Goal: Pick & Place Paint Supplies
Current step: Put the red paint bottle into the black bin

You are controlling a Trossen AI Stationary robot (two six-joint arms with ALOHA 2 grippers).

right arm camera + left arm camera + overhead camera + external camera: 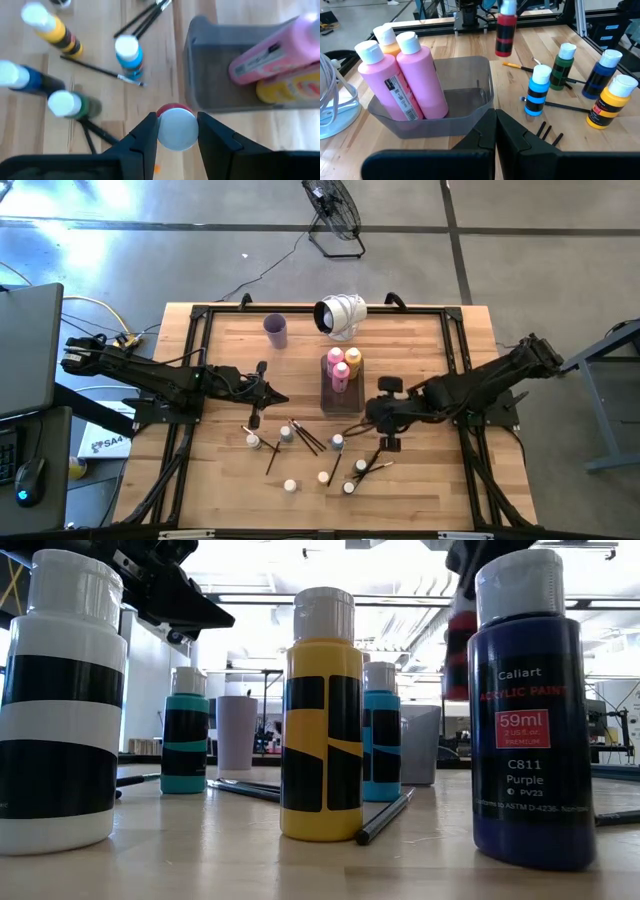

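Red and black-banded, the small paint bottle (506, 31) hangs clear of the wood, pinched just under its white cap by the right gripper (176, 131), whose two fingers sit either side of the cap and hold the bottle upright so it can go down standing. It is just beside the open end of the clear grey tray (210, 60), not yet over it, and my guess is that the arm is carrying it there. Two pink bottles (405, 75) and an orange one (387, 40) already stand crowded at one end of that tray, leaving the near end bare, which looks like the room meant for the smaller ones. Across the table the left gripper (495, 135) waits near the tray's other side with its fingers clenched together on nothing, pointed at the tray as if kept out of the way. Small white-capped bottles stand scattered on the table (420, 480): a light blue one (538, 90), a green one (561, 66), a dark blue one (602, 73) and a yellow one (612, 102), with thin dark paintbrushes (560, 106) lying loose among them, so most of the sorting looks still to be done. A lilac cup (276, 330) stands apart near the far edge, perhaps for the brushes.
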